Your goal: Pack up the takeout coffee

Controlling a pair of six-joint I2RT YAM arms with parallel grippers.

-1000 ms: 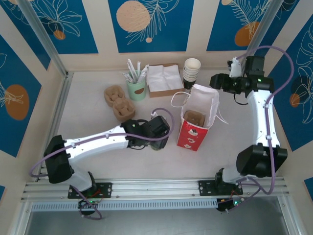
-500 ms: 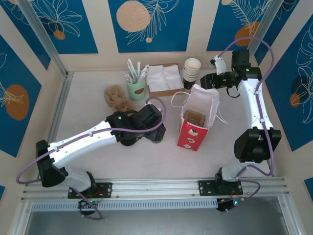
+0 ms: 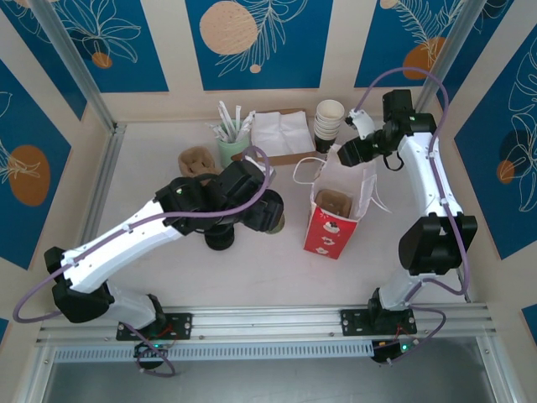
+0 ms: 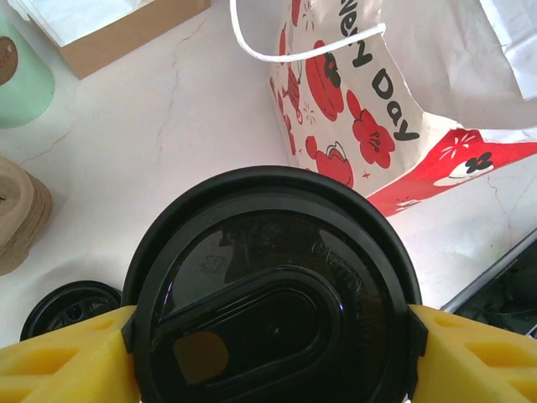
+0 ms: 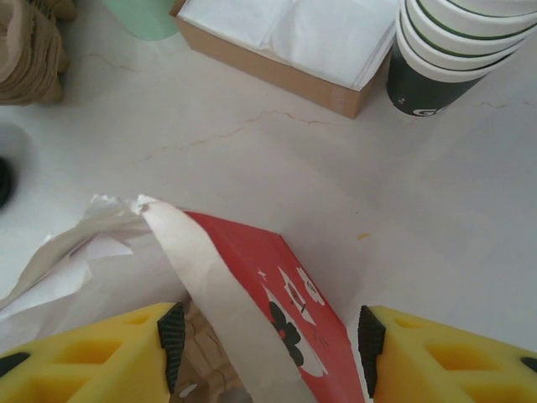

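The takeout coffee shows its round black lid from above, and my left gripper is shut on it, a yellow finger pressed to each side. In the top view the left gripper hangs with the cup just left of the red-and-white paper bag. The bag stands open, with a brown cup carrier inside. My right gripper is at the bag's back rim. In the right wrist view the right gripper is open, its fingers straddling the bag's wall without pinching it.
A loose black lid lies on the table under the left arm. Along the back stand a stack of white cups, a napkin box, a mint cup of sticks and brown cup carriers. The bag's handles hang loose.
My left arm has swung back and up with the coffee, uncovering the black lid. The right gripper has moved left and down onto the bag's back rim, its jaws slightly narrower.
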